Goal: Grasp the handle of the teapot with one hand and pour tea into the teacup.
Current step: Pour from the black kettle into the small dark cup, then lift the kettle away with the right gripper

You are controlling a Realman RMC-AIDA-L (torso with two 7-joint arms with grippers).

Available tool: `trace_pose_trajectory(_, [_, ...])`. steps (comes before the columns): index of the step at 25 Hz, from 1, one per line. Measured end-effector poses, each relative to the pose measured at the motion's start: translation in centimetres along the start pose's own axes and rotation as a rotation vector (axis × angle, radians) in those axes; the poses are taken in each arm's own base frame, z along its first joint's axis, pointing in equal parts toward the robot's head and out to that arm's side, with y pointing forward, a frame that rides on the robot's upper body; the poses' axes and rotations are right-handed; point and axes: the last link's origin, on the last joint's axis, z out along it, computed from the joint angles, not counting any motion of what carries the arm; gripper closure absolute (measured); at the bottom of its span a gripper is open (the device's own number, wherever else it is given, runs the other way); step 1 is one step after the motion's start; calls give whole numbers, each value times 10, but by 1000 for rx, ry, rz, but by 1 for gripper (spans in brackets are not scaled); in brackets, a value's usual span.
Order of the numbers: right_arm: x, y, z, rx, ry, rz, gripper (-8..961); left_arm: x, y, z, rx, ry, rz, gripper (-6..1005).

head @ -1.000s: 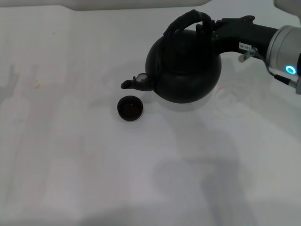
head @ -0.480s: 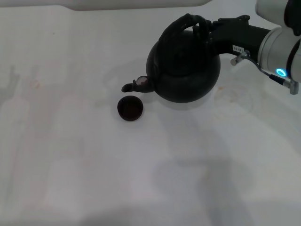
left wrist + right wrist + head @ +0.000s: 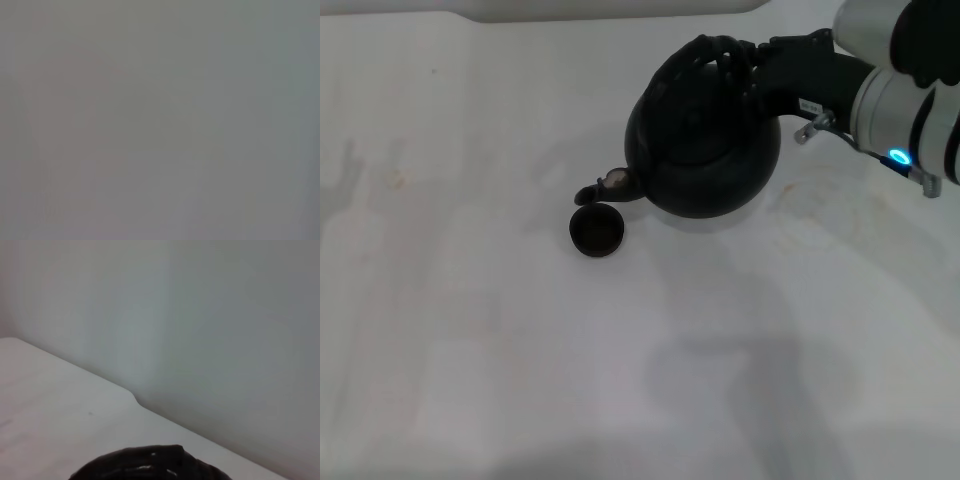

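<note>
White tabletop [image 3: 500, 380] fills the head view, bare but for faint stains, with a pale wall edge along the far side. On it sits the small dark teacup [image 3: 596, 230], upright and alone. The teapot [image 3: 703, 150] hangs above the table just to the robot's right of the cup, tipped toward it, so that the spout [image 3: 601, 189] with its silvery tip points down right over the cup's far rim. The right hand [image 3: 745, 70] reaches in from the right, its black fingers [image 3: 728, 62] wrapped tight around the arched handle [image 3: 705, 50] at the top of the pot; the silver forearm [image 3: 900, 100] shows a blue light. No stream of tea can be made out.

To pour well, I judge the tilt should deepen slowly about the spout, keeping the tip over the middle of the cup, not its edge; such a small cup would overfill or be knocked aside easily. The grip must hold firm, since the heavy pot could swing on its bail.

Left wrist view: only flat grey, nothing to tell; the left gripper is not seen anywhere.

Right wrist view: pale wall, the table's far edge, and a dark ribbed arc at the lower border, likely the handle or the hand on it, though I cannot tell which.
</note>
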Motion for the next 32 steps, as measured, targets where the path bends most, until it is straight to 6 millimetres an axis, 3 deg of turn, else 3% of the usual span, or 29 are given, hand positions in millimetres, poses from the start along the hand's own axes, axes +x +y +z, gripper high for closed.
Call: trace_pose_trajectory(32, [-2,5,14,48,-12,-192,783,0,1,2,0,-1,-6,108])
